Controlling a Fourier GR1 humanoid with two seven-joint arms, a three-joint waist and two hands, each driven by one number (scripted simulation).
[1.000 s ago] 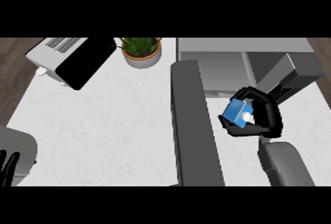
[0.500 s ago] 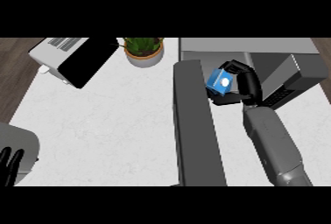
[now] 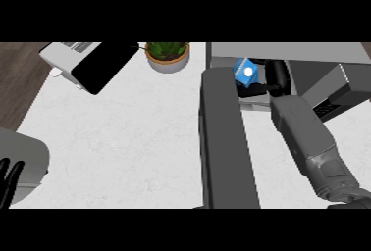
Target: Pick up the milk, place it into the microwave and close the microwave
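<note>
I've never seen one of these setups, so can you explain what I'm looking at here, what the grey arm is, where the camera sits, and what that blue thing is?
The camera looks steeply down from a humanoid robot's head onto a white kitchen counter. The grey forearm reaching up from the bottom ends in the black right hand, curled round a blue milk carton at the mouth of the microwave. The long grey slab is the microwave's open door. The left hand rests open at the lower left edge. A potted plant and a toaster stand at the back.
</note>
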